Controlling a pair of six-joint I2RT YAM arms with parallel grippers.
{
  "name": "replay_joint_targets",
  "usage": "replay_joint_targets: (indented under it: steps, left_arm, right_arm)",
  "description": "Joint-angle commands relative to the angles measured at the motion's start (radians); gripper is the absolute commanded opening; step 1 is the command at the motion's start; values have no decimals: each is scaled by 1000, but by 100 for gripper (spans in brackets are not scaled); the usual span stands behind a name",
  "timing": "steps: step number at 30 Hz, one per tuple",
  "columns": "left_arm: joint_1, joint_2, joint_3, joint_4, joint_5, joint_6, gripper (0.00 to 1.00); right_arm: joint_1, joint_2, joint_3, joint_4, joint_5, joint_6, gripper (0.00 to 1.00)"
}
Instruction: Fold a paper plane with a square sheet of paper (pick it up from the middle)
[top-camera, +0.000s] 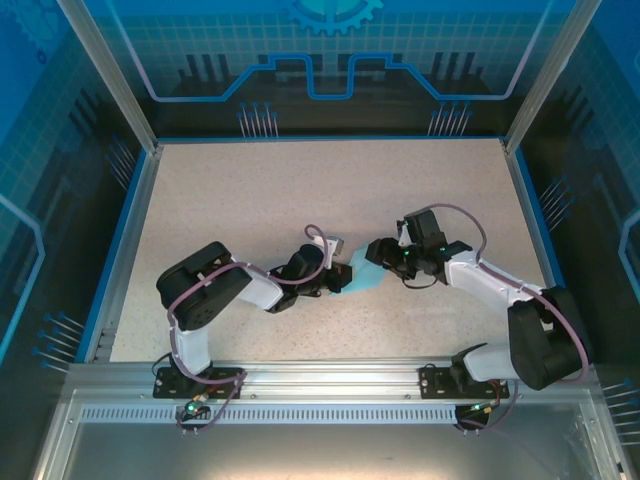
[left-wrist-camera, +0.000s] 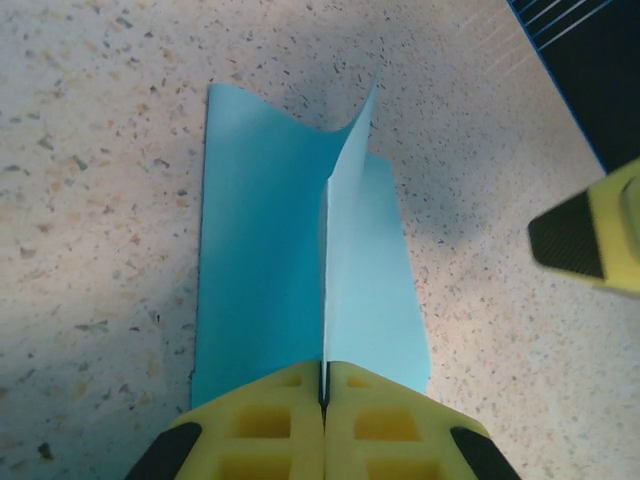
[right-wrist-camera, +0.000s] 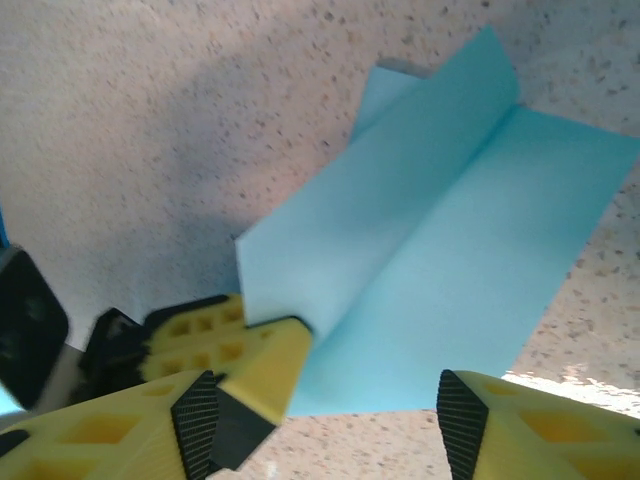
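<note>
Top view, paper: the sheet of paper (top-camera: 365, 280) lies midway between the left and right edges of the tabletop (top-camera: 300, 190), nearer its near edge.
Top view, arms: the left gripper (top-camera: 338, 281) meets the sheet's left end and the right gripper (top-camera: 388, 258) its right end.
Left wrist, grip: the jaws are pressed together on the raised centre crease, and the side flaps rest flat. This likely steadies the fold.
Right wrist, grip: the jaws are spread wide and hold nothing, straddling the sheet's end, probably ready to take a flap.
</note>
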Motion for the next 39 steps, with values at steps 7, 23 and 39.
replay_joint_targets:
  steps: [7,23,39]
  left_arm:
    - [32,-11,-27,77,72,-190,8]
    - [44,2,-15,39,103,-250,11]
    - [48,-13,-12,-13,109,-259,27]
  right_arm:
    - [-15,98,-6,122,-94,-31,50]
    - [1,268,99,140,-125,-5,51]
    - [21,349,128,76,-56,2,53]
